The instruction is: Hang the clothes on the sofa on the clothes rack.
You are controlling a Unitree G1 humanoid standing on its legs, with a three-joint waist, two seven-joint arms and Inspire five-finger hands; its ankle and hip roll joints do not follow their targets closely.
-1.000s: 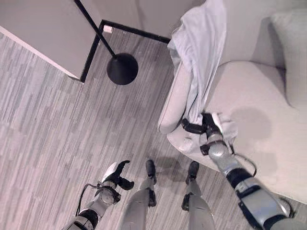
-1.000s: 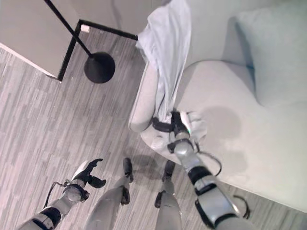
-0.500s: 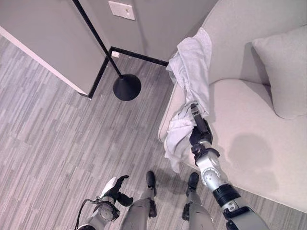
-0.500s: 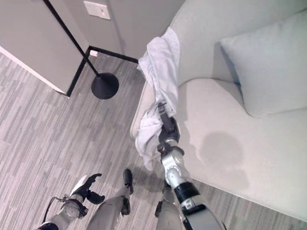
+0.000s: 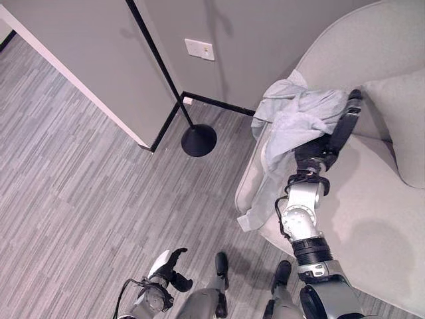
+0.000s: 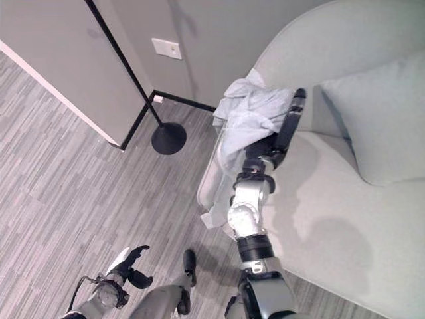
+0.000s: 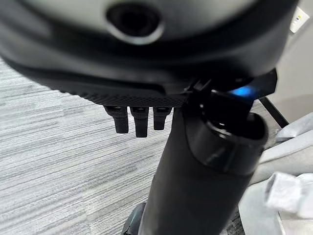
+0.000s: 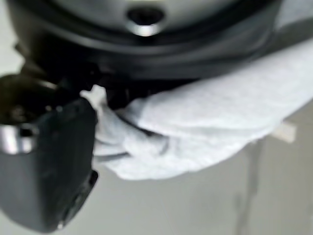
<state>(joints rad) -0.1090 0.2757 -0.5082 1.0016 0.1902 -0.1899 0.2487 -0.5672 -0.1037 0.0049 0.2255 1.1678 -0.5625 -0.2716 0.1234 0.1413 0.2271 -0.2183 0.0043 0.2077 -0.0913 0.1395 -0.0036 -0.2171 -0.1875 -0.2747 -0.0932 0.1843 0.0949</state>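
Grey striped plank floor [image 5: 80, 199], grey wall [image 5: 252, 33] (white socket plate [image 5: 199, 49]), pale cushion [image 6: 382, 126].

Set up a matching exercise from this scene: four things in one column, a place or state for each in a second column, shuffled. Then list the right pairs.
Things:
1. garment
2. right hand
3. left hand
4. cushion

Places or states:
A. low beside the legs, holding nothing
B. raised over the sofa, shut on cloth
C. leaning against the sofa's back
D. bunched, hanging down over the sofa's arm

Pairs: 1-D, 2-B, 3-A, 4-C
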